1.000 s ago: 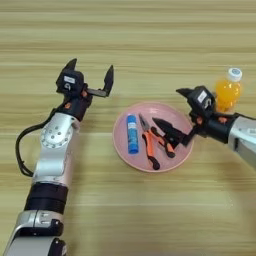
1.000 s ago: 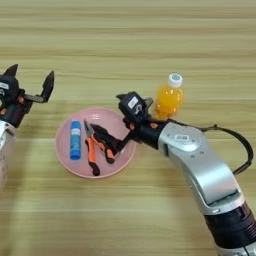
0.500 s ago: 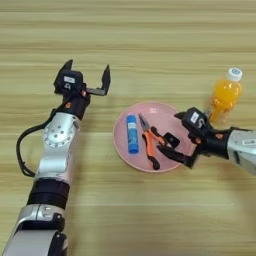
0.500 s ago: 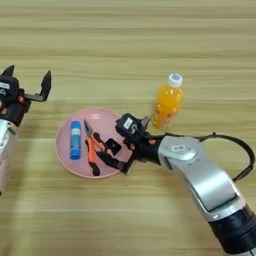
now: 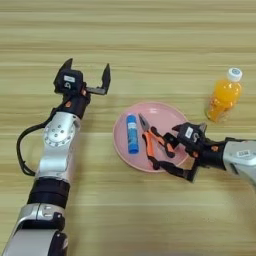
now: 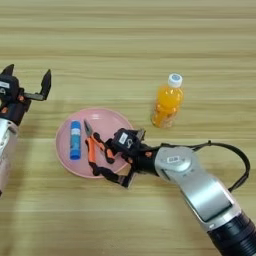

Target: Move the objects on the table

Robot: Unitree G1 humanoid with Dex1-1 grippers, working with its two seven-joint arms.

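Wooden table (image 5: 150, 30) fills the frame; a pink plate (image 5: 165, 111) at centre holds a blue glue stick (image 5: 131, 133) and pliers (image 5: 151, 143), long axes running top to bottom. At the plate's lower right rim, the right gripper (image 5: 181, 152), fingers spread, is nearer the pliers. Upper left, the left gripper (image 5: 86, 75) hovers spread and empty. The juice bottle (image 5: 223, 95) stands upper right.

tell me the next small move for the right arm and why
Probably keep the right gripper low at the round pink plate and line it up for a grasp. Its black fingers are spread at the plate's right rim beside the orange-and-black-handled pliers, gripping nothing I can make out. The blue glue stick also lies on the plate, while the small orange-juice bottle stands off it.
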